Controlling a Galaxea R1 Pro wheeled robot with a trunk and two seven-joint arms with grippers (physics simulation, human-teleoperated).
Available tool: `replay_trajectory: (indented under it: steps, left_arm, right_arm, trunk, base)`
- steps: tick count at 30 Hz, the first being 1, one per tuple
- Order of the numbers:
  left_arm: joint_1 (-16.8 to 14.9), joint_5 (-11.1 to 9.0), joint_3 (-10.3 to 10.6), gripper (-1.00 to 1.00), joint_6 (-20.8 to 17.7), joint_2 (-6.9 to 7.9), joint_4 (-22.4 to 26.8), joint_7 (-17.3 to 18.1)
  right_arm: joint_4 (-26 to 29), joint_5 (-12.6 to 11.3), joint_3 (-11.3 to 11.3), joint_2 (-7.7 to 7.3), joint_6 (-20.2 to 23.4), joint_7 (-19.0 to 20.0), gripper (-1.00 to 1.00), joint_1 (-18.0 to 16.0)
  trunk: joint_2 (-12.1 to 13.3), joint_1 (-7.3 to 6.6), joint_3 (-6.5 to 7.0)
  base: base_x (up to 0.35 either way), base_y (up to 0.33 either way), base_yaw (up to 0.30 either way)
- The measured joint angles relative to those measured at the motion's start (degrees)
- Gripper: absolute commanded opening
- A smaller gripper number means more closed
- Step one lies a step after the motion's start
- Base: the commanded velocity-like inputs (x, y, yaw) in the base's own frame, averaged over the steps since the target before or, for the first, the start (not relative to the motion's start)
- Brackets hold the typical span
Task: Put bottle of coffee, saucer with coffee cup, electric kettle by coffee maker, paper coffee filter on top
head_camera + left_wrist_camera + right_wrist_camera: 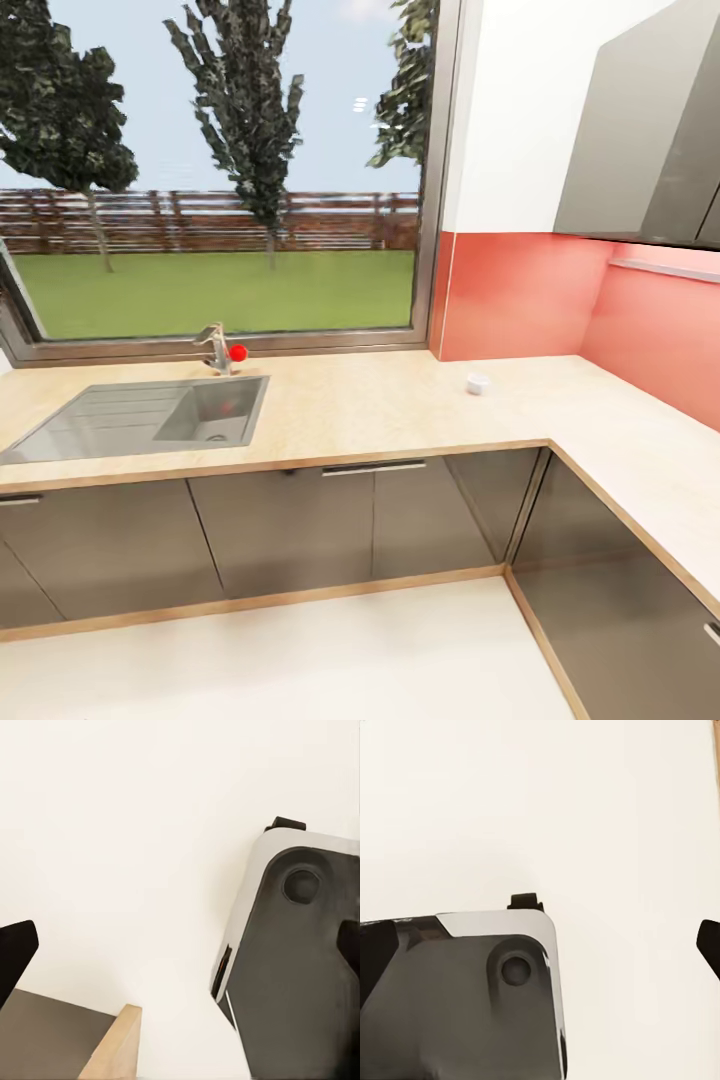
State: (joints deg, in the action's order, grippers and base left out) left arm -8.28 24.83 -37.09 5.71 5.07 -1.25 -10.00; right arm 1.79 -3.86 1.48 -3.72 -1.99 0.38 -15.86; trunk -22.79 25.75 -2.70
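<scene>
Small white cup (pixel 477 383) on the wooden surface (pixel 380 410), ahead and right of center, so nearer the right arm. Sink (pixel 140 415) far left. Both pincers look open and empty: fingertips wide apart over pale floor (pixel 112 832).

Ahead of me I count one sink (pixel 140 412) at the left of the frame, one tap (pixel 215 348) behind it, and one red ball (pixel 238 352) touching that tap. One small white cup (pixel 477 383) sits right of centre on the one L-shaped countertop (pixel 380 410). One window (pixel 215 170) fills the upper left, with three trees beyond it.
</scene>
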Motion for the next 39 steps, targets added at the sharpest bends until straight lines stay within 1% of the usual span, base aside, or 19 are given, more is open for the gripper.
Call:
replay_trajectory:
  steps: [1,4,10,19,22,24,26,27,31,33,34,36,38,39]
  left_arm:
    - [0.0,0.0,0.0,1.0,0.5,-0.44,0.0,0.0]
    - [0.0,0.0,-0.1,1.0,1.4,-0.95,0.3,-0.1]
    - [-0.1,0.1,-0.1,1.0,1.8,-0.7,0.7,-0.2]
    - [-0.1,0.1,-0.1,1.0,1.9,-0.53,0.8,-0.2]
    - [-0.1,0.1,-0.1,1.0,1.9,-0.26,0.8,-0.2]
    - [-0.1,0.1,-0.1,1.0,1.9,-0.08,0.8,-0.2]
    - [-0.1,0.1,-0.2,1.0,1.9,0.02,0.9,-0.3]
    - [-0.1,0.1,-0.2,1.0,1.9,0.04,0.9,-0.3]
    - [-0.1,0.0,-0.3,1.0,2.0,0.09,0.9,-0.3]
    - [-0.1,0.0,-0.3,1.0,2.4,0.1,1.0,-0.3]
    - [-0.1,0.0,-0.3,1.0,2.5,0.1,1.0,-0.3]
    - [-0.1,0.0,-0.4,1.0,3.2,0.13,1.0,-0.2]
    - [-0.1,0.0,-0.3,1.0,3.6,0.16,1.0,-0.2]
    - [-0.1,0.1,-0.3,1.0,3.7,0.17,1.0,-0.2]
  right_arm:
    - [0.0,0.0,0.0,0.01,0.0,0.0,1.0,0.0]
    - [0.2,0.0,-0.1,0.18,0.0,0.1,1.0,0.0]
    - [0.4,-0.1,0.0,0.37,-0.1,0.1,1.0,0.0]
    - [0.4,-0.2,0.0,0.36,-0.2,0.1,1.0,0.0]
    - [1.2,-0.2,0.2,0.24,-0.3,-0.1,1.0,0.0]
    - [4.4,-0.2,0.2,0.16,-0.4,-0.1,1.0,0.0]
    - [9.2,-0.3,0.4,0.07,-0.5,-0.1,1.0,0.0]
    - [10.4,-0.3,0.5,0.06,-0.5,-0.2,1.0,0.0]
    - [20.0,-0.5,1.2,-0.04,-1.4,-0.2,1.0,0.0]
    - [24.6,-0.5,2.7,-0.06,-3.4,-0.2,1.0,0.0]
    - [25.8,-0.5,3.2,-0.06,-4.1,-0.2,1.0,0.0]
    - [30.1,-0.6,5.0,-0.01,-6.4,-0.2,1.0,0.0]
    - [34.9,-0.6,5.9,0.03,-8.0,-0.2,1.0,-0.1]
    - [36.3,-0.6,6.0,0.05,-8.3,-0.2,1.0,-0.1]
  trunk:
    - [0.0,0.0,0.0]
    - [0.0,0.0,0.0]
    - [0.0,0.0,0.0]
    - [0.0,0.0,0.0]
    - [0.0,0.0,0.0]
    - [0.0,0.0,0.01]
    - [0.0,0.0,0.01]
    - [0.0,0.0,0.0]
    - [0.0,0.0,0.01]
    - [0.0,0.0,0.01]
    - [0.0,0.0,0.0]
    - [0.0,0.0,0.01]
    - [0.0,0.0,0.01]
    - [0.0,0.0,0.0]
  base:
    - [0.0,0.0,0.035]
    - [0.0,0.0,0.012]
    - [0.0,0.0,0.001]
    - [0.0,0.0,0.0]
    - [0.0,0.0,0.0]
    - [0.0,0.0,0.0]
    - [0.0,0.0,0.0]
    - [0.0,0.0,0.0]
    - [0.0,0.0,0.0]
    - [0.0,0.0,0.0]
    - [0.0,0.0,0.0]
    - [0.0,0.0,0.0]
    - [0.0,0.0,0.0]
    - [0.0,0.0,0.0]
